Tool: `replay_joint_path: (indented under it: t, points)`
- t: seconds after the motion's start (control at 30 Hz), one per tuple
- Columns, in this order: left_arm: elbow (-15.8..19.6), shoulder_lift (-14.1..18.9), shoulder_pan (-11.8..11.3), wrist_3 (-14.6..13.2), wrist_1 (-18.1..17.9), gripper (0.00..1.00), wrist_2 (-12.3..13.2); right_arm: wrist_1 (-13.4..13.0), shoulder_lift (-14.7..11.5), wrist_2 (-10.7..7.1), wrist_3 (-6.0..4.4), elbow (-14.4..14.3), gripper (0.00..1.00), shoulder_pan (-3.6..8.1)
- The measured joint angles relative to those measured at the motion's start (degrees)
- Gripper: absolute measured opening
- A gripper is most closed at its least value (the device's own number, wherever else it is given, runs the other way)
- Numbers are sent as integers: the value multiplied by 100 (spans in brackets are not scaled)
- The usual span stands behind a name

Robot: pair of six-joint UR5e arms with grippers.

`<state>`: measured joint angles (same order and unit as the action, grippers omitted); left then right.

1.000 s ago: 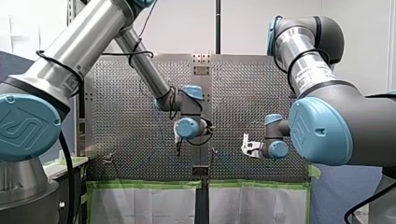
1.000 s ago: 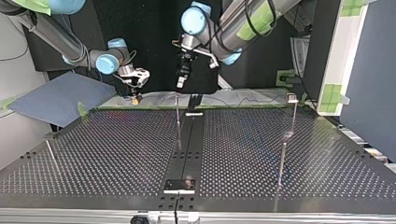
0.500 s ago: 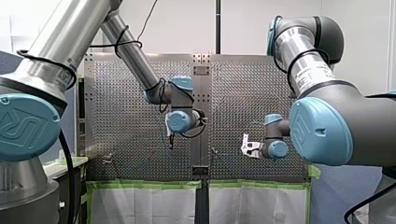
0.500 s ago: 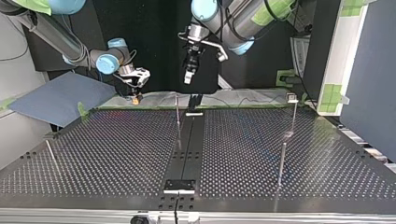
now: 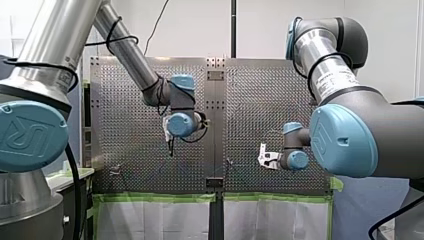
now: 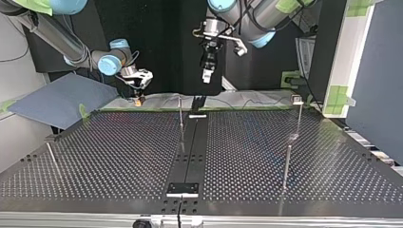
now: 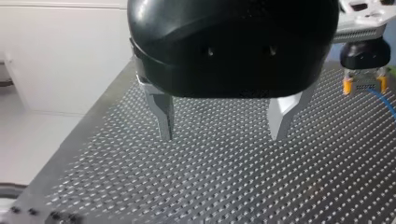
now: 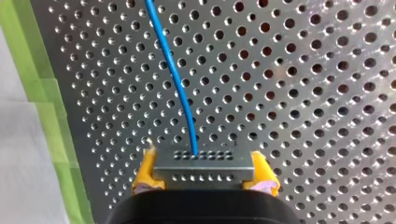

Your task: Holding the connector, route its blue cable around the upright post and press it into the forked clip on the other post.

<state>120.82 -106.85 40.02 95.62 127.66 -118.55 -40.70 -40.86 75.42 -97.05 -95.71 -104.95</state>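
Note:
My right gripper [image 8: 203,176] is shut with its yellow pads on a grey connector [image 8: 204,161]. The connector's blue cable [image 8: 175,74] runs ahead over the perforated plate. In the top view this gripper [image 6: 138,97] hangs low over the table's far edge at the left. A thin upright post [image 6: 180,114] stands near the far middle. Another post [image 6: 298,118], with a small fitting on top, stands at the far right. My left gripper [image 7: 224,137] is open, its metal fingers [image 7: 166,121] empty. It hovers high above the plate [image 6: 207,76], apart from both posts.
A third thin post [image 6: 286,166] stands nearer the camera at the top view's right, and a leaning pin [image 6: 52,156] at its left. A black strip [image 6: 190,147] runs down the table's middle. Green tape [image 5: 160,198] lines the table's edge.
My left arm has risen and swung towards the front view's left, the top view's right, away from the middle post. My right arm and the connector have stayed still.

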Motion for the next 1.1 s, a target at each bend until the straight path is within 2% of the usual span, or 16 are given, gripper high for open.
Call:
replay_joint_path:
  t: [0.2,0.53,0.67,0.8,0.93,1.1]
  points:
    - [279,280,-103,178,-200,100,76,6,0,-31,0,0,0,-4]
    - [772,689,-194,266,-168,100,205,19,-4,-78,0,0,0,-11]
    - [980,672,-212,259,-121,100,186,7,-3,-79,0,1,0,-12]
    - [1209,512,-228,247,-124,100,113,0,-2,-79,0,2,0,-13]
    - [1417,337,-232,240,-238,100,103,-1,-4,-79,0,6,0,-12]
    - [1675,273,-237,240,-440,100,160,88,-7,-52,31,106,0,11]
